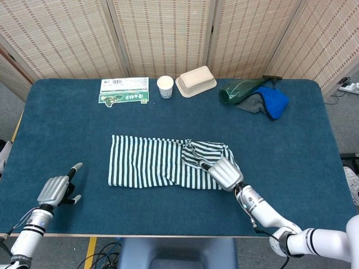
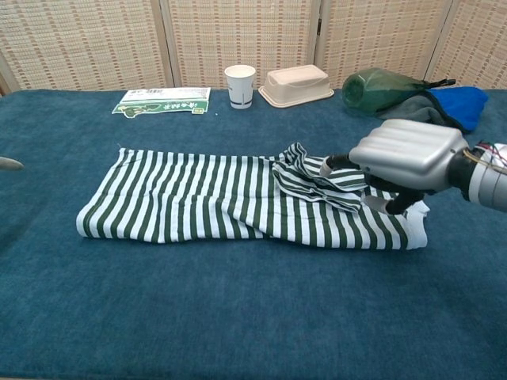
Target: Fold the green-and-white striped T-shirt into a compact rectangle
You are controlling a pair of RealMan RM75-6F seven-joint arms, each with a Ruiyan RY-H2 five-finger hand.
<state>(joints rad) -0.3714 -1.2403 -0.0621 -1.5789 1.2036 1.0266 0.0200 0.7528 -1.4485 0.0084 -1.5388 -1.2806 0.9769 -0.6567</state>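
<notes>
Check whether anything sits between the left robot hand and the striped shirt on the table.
Nothing visible does. Only bare blue tablecloth lies between the left robot hand, at the near left edge, and the striped T-shirt. The right robot hand is over the shirt's far end.
</notes>
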